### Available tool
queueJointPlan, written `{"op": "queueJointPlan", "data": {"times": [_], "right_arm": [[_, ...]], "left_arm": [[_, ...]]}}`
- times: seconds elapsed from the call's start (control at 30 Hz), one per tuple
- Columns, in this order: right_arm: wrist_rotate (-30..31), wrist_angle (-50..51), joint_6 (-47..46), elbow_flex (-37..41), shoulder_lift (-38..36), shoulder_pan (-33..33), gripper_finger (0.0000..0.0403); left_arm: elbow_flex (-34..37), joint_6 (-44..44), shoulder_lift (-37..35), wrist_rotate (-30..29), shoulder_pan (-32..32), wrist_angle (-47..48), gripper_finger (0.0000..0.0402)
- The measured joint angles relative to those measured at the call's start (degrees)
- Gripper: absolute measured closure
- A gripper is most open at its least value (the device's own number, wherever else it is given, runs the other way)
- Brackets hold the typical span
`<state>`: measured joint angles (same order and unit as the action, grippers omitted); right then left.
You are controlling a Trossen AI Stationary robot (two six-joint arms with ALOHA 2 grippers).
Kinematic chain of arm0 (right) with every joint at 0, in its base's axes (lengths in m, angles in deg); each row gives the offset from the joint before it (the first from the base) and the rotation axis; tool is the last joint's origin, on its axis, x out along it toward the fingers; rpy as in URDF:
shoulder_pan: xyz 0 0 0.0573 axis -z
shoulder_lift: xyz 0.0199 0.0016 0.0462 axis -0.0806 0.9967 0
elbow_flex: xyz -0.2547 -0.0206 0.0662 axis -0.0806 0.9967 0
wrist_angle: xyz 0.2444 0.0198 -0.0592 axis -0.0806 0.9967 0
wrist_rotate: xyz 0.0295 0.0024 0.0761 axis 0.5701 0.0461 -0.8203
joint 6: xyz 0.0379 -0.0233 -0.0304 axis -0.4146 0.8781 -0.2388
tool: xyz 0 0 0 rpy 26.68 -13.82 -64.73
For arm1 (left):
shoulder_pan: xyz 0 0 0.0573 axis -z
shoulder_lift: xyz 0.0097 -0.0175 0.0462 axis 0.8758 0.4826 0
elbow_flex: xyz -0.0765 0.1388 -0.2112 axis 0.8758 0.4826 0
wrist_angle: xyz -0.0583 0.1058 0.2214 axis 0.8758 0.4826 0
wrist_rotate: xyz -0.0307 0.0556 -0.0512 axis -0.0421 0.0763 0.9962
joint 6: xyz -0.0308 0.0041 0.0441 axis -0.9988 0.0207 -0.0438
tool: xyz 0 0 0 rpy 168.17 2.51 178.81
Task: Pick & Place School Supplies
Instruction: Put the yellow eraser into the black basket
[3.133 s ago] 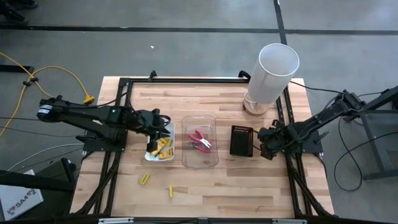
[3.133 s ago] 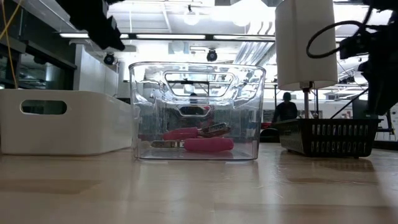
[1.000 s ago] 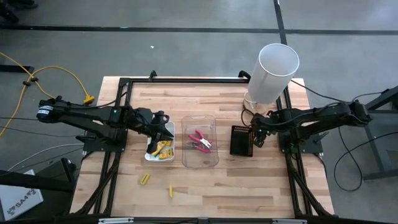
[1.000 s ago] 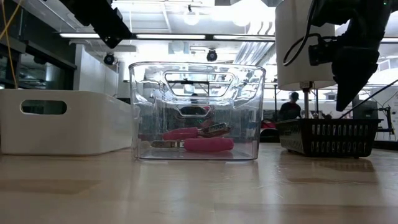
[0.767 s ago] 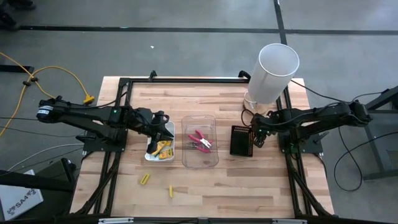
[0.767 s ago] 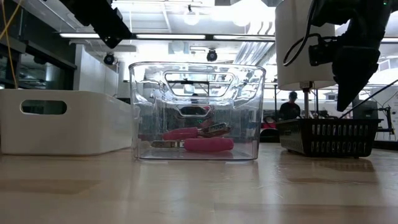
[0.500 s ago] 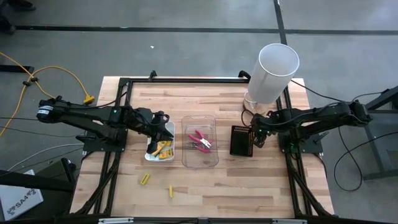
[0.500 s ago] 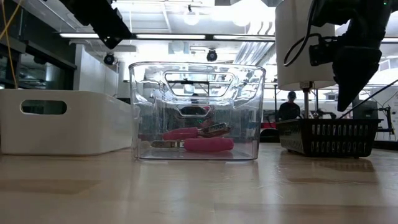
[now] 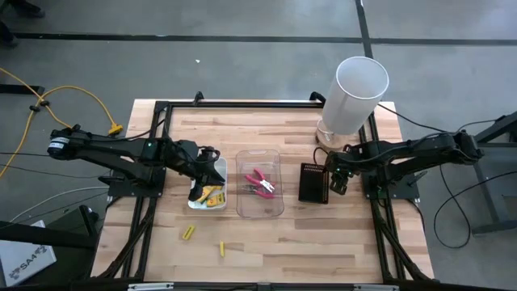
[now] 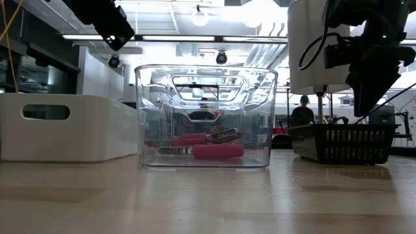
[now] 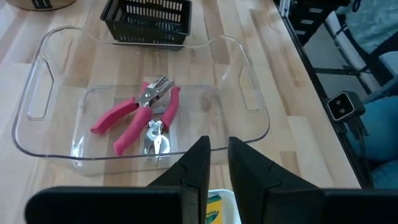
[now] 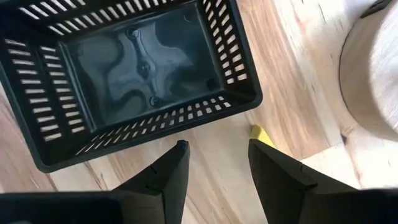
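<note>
My left gripper (image 9: 212, 167) (image 11: 218, 148) hangs above the white tray (image 9: 192, 204), which holds yellow boxes (image 9: 210, 194). Its fingers stand a narrow gap apart with nothing between them. Two pink-handled pliers (image 9: 258, 183) (image 11: 140, 115) lie in the clear tray (image 9: 241, 162) (image 11: 37, 99). My right gripper (image 9: 338, 183) (image 12: 214, 152) hovers open, pointing steeply down, beside the right side of the black slotted basket (image 9: 313, 184) (image 12: 143, 74). A small yellow piece (image 12: 261, 135) lies on the table by the basket's corner. Two yellow sticks (image 9: 187, 233) (image 9: 220, 247) lie near the table's front.
The tall white cylinder (image 9: 355, 93) stands at the far right, close behind my right gripper. In the low view the clear tray (image 10: 205, 117) sits between the white tray (image 10: 65, 127) and the basket (image 10: 341, 143). Bare wood lies along the table's near edge (image 9: 307, 250).
My right gripper has rolled a little about its own pointing line while staying beside the basket. The trays, pliers and yellow pieces have kept still.
</note>
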<state>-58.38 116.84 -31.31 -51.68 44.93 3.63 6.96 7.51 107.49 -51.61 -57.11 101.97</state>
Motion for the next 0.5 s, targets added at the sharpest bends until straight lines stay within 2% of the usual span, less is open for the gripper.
{"op": "queueJointPlan", "data": {"times": [0.2, 0.5], "right_arm": [[-3.6, -0.7, -2.0, 0.0, 0.0, 0.0, 0.0245], [-2.2, 0.4, -11.3, 0.0, 0.0, 1.5, 0.0245]], "left_arm": [[0.0, -0.2, 0.0, 0.0, 0.0, 0.0, 0.0348], [0.0, -0.4, 0.0, 0.0, 0.0, 0.0, 0.0348]]}}
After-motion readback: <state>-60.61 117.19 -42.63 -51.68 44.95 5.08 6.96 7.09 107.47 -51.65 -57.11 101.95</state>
